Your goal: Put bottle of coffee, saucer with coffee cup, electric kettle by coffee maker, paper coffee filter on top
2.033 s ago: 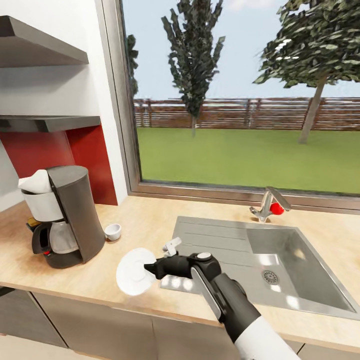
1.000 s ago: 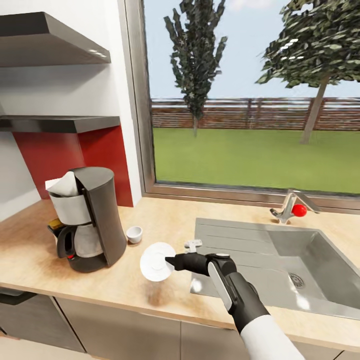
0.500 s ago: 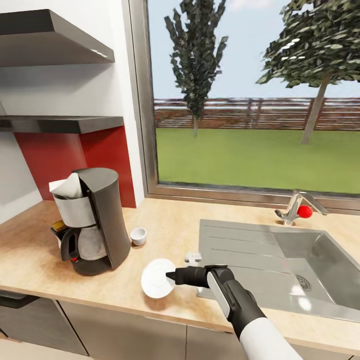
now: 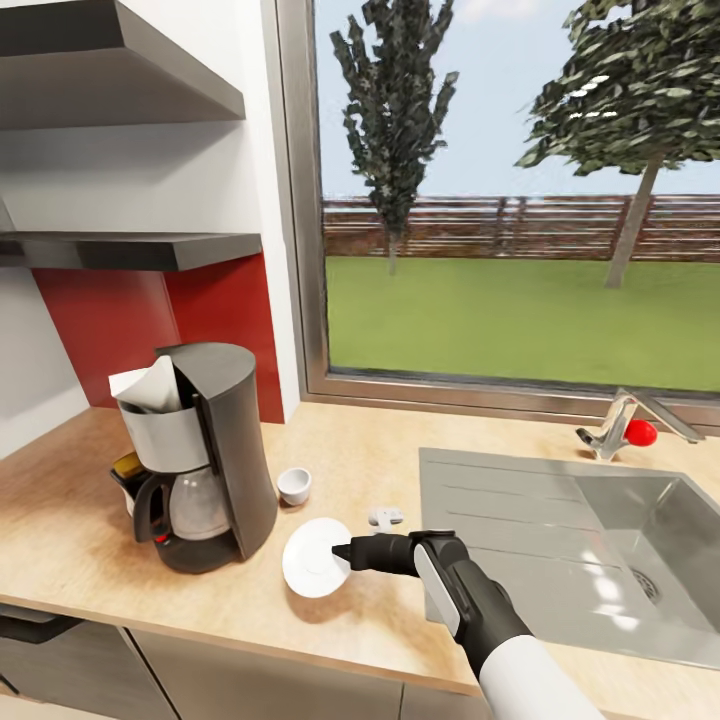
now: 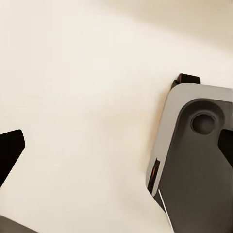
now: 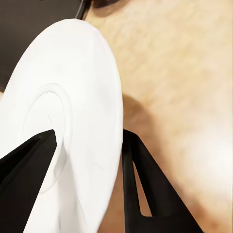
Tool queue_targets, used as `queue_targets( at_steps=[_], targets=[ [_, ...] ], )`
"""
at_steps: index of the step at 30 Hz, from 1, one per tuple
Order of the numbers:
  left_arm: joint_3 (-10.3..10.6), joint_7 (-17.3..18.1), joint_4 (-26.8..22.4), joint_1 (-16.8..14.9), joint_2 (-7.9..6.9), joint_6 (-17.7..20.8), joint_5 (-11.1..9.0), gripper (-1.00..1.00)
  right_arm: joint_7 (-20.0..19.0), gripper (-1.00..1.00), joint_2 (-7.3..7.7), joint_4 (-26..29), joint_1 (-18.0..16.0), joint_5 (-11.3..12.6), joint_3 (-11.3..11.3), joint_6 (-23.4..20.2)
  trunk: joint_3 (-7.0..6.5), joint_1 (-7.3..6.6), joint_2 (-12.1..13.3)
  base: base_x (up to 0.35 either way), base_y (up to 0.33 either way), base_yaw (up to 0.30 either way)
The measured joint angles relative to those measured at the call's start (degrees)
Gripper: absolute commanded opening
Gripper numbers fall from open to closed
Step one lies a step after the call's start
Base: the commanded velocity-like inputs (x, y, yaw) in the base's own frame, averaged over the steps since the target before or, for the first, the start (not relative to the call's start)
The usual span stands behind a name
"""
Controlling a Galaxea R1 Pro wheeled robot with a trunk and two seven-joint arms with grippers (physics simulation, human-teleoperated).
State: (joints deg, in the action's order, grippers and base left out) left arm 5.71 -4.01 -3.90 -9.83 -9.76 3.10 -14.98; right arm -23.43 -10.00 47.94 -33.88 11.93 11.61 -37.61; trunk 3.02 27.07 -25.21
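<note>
The right gripper [image 4: 345, 552] pinches the saucer [image 4: 313, 556] by its rim, holding it tilted just above the countertop [image 4: 330, 620]. The coffee maker [image 4: 200, 455] and cup [image 4: 294, 485] stand just beyond its tips. The saucer step is in hand; next, I judge, it must lower flat beside the maker, then let go.

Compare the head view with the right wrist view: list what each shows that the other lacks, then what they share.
Head view alone: the paper coffee filter on top of the coffee maker, the coffee cup standing on the kitchen countertop beside it, the sink, the tap, two shelves and the window.

Right wrist view alone: a close look at both fingers, one on each face of the saucer's rim.

Shared: the saucer gripped by the right gripper, over the tan counter, and the coffee maker.
</note>
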Motion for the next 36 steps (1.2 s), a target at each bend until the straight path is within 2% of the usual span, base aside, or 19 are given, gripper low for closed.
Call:
queue_targets(
  at_steps=[6, 22, 23, 36],
  targets=[
    [0.0, 0.0, 0.0, 0.0, 0.01, 0.0, 0.0, 1.00, 0.0, -1.00, 0.00, 0.0, 0.0, -0.1, 0.0, 0.0, 0.00, 0.00, 0.0, 0.007, 0.011, 0.000],
    [-0.1, 0.0, 0.1, 0.0, -0.06, 0.0, 0.0, 1.00, 0.0, -1.00, 0.00, 0.0, 0.0, -0.1, 0.0, 0.0, 0.00, -0.01, 0.0, 0.100, 0.135, 0.000],
    [-0.1, 0.0, 0.1, 0.0, -0.06, 0.0, 0.0, 1.00, 0.0, 1.00, 0.00, 0.0, 0.0, -0.1, 0.0, 0.0, 0.00, -0.01, 0.0, 0.092, 0.076, 0.000],
    [-0.1, 0.0, 0.0, 0.2, -0.06, 0.0, 0.0, 1.00, 0.0, 1.00, 0.00, -0.1, 0.0, 0.0, 0.0, -0.1, 0.00, 0.00, 0.0, 0.021, 0.005, 0.000]
  ],
)
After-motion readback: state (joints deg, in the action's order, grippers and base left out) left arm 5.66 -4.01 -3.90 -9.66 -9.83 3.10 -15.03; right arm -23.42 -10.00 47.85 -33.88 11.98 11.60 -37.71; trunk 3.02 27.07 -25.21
